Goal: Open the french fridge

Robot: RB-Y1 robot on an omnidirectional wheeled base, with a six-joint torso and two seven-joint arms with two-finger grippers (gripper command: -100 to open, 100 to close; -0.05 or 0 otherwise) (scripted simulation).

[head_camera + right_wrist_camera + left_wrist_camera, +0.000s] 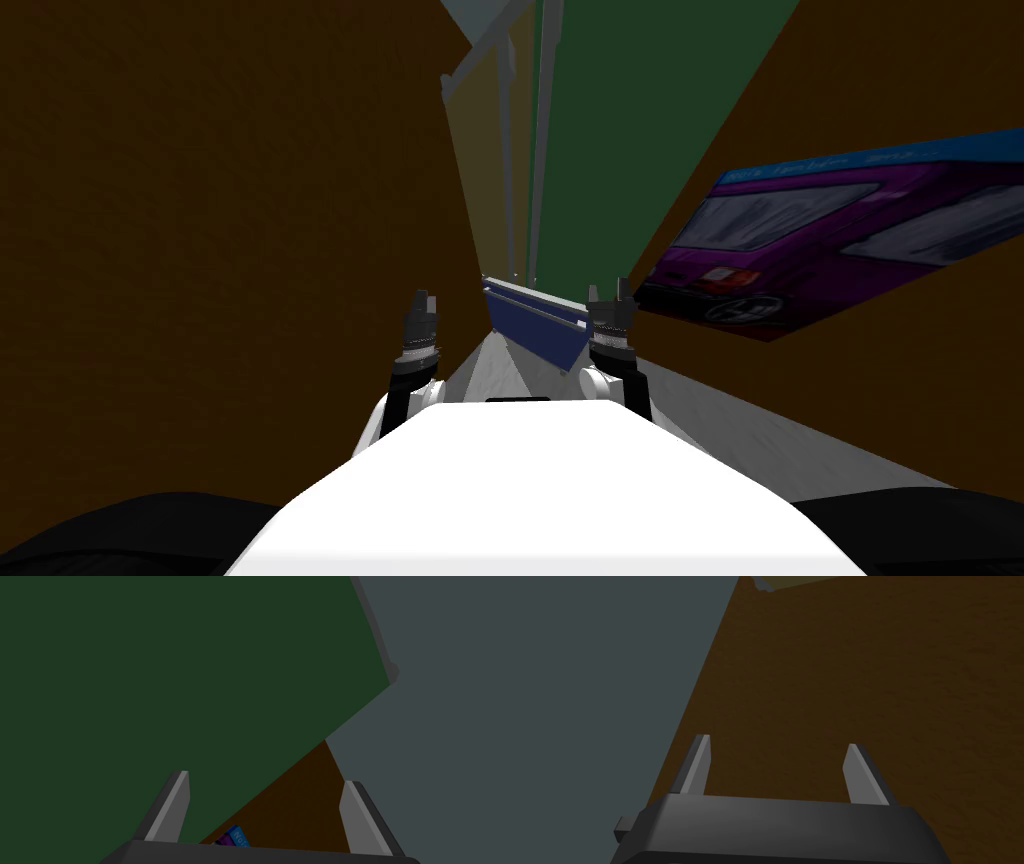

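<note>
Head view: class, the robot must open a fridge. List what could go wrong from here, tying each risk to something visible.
1. The left gripper, open, looks close to the brown wall; swinging outward could scrape it.
2. The blue panel lies just beside the open right gripper; driving forward may hit it.
3. The thin grey bars ahead may be handles, but that is unclear; a wrong grasp is possible.
</note>
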